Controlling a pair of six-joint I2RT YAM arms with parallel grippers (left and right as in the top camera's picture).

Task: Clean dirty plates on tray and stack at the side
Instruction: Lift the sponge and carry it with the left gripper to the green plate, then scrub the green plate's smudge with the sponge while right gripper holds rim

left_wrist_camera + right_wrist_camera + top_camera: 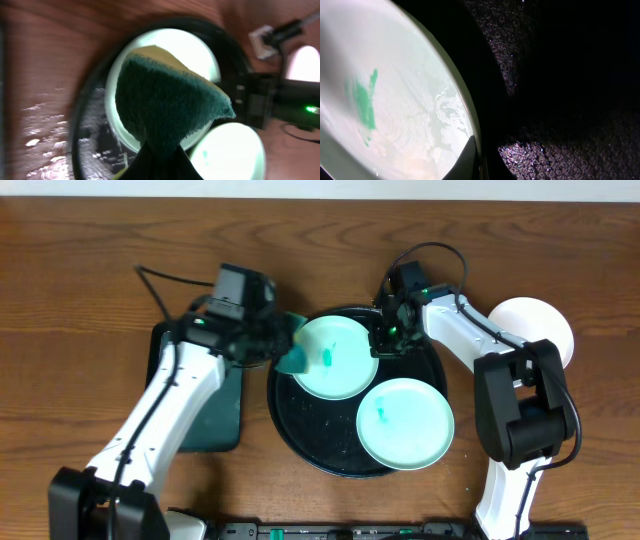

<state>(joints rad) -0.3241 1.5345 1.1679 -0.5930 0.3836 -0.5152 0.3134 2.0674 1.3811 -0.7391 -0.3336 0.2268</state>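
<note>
Sponge [165,100], dark green on its scouring face with a yellow backing, fills the left wrist view; the left gripper [159,157] is closed on it, pinching it from below so that the pad fans out ahead of the fingers. The pad sits over the left part of the far mint plate [345,370], and whether it already touches the surface cannot be told. That plate lies at the back of the round black tray [300,430] and carries a teal smear [365,102] near its centre, unwiped. The right gripper [388,340] is closed at the same plate's right rim, one finger showing on each side of the edge in the right wrist view. The near mint plate [405,423] lies on the front right of the tray, just beside the far one, with its own teal mark [383,416]. A white plate [545,325] rests off the tray on the tabletop [100,260] at the right, partly hidden by the right arm, no smear visible on it. A dark-green rectangular tray [215,425] lies beneath the left arm. Judged progress: one plate apparently cleaned and set aside, two left to wipe and stack.
</note>
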